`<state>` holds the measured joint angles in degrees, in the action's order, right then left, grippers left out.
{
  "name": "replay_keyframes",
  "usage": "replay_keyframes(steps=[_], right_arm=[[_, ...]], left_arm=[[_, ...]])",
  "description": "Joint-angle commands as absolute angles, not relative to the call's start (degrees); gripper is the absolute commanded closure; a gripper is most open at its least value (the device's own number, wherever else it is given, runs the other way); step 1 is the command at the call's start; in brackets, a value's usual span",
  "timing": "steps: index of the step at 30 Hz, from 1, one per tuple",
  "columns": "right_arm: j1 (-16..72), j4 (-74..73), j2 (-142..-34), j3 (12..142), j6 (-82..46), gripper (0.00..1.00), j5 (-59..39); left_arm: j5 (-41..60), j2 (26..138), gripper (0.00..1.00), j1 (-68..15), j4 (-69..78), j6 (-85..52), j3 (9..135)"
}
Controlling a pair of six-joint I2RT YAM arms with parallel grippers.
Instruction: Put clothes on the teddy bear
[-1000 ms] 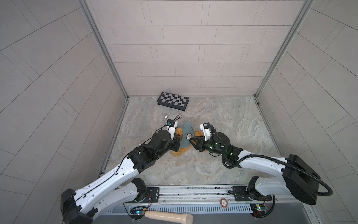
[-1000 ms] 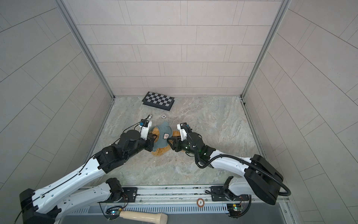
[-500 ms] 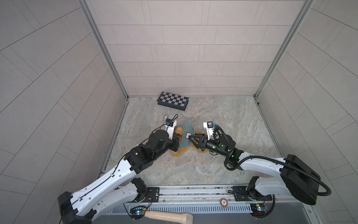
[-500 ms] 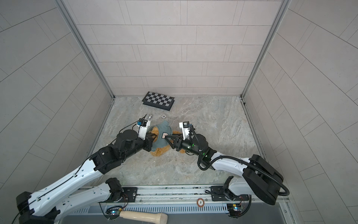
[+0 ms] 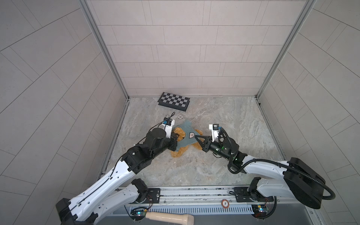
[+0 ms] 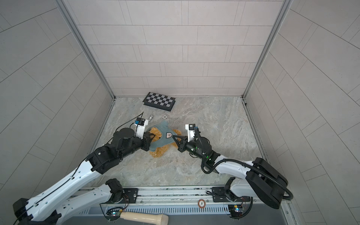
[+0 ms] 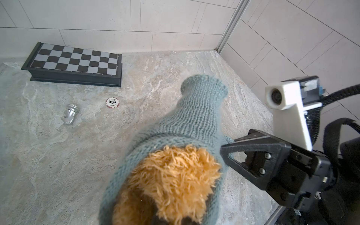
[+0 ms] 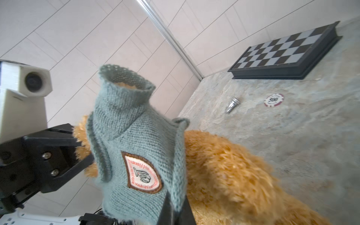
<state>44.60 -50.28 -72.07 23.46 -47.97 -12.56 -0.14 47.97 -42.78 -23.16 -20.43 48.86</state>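
Observation:
The teddy bear [image 5: 179,153], golden-brown and shaggy, lies mid-table in both top views with a teal knitted sweater [image 5: 187,134] pulled partway over it. The sweater's neck tube [image 8: 124,91] stands up with fur showing inside. My left gripper [image 5: 175,138] is shut at the sweater's left edge, and fur [image 7: 175,175] hides its jaws in the left wrist view. My right gripper [image 8: 175,211] is shut on the sweater's right edge beside the badge [image 8: 143,172]. The bear's [image 6: 158,153] head is hidden.
A folded chessboard [image 5: 174,101] lies by the back wall. A poker chip [image 5: 180,116] and a silver chess piece [image 6: 151,117] lie just behind the bear. A wooden handle [image 5: 169,215] rests below the front rail, and another chip [image 5: 225,203] sits on the rail.
The right gripper's jaws, shut a moment ago, are still shut on the sweater's right edge. The left gripper has kept its hold and hardly moved.

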Motion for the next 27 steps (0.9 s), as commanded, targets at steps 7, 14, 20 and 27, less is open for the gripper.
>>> replay_keyframes(steps=[7, 14, 20, 27], right_arm=[[41.4, -42.3, -78.7, 21.9, -49.5, 1.00, -0.3], [44.7, -25.8, -71.6, 31.5, -38.7, 1.00, 0.5], [42.1, -22.4, -75.5, 32.1, -39.9, 1.00, 1.9], [41.7, -23.4, -79.8, 31.2, -43.1, 1.00, 1.9]], left_arm=[[16.6, 41.0, 1.00, -41.8, -11.9, -17.0, 47.9], [28.4, 43.8, 1.00, -41.9, -11.7, -15.1, 49.4], [33.2, 42.0, 1.00, -41.9, -7.2, -15.6, 49.6], [34.0, 40.5, 1.00, -41.9, -11.3, -12.2, 51.6]])
